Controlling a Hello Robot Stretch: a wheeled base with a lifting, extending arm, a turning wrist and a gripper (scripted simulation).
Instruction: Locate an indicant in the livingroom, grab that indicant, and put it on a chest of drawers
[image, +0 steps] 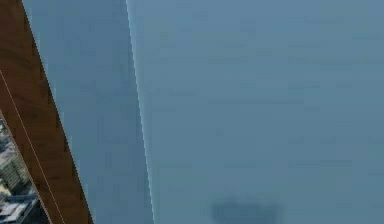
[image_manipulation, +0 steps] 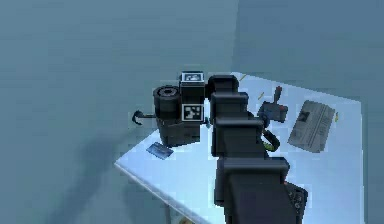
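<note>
In the arm side view my arm reaches out over a white tabletop. Its gripper is at the table's left edge, with blue-grey wall behind the fingers. I cannot tell whether it holds anything. A small flat grey thing lies on the table just below the gripper. Farther right on the tabletop stand a small dark object and a flat grey rectangular item.
The forward view has a blue-grey wall close ahead, with a vertical corner edge, and a slanted brown wooden frame at its left. In the arm side view, blue-grey walls meet in a corner behind the table.
</note>
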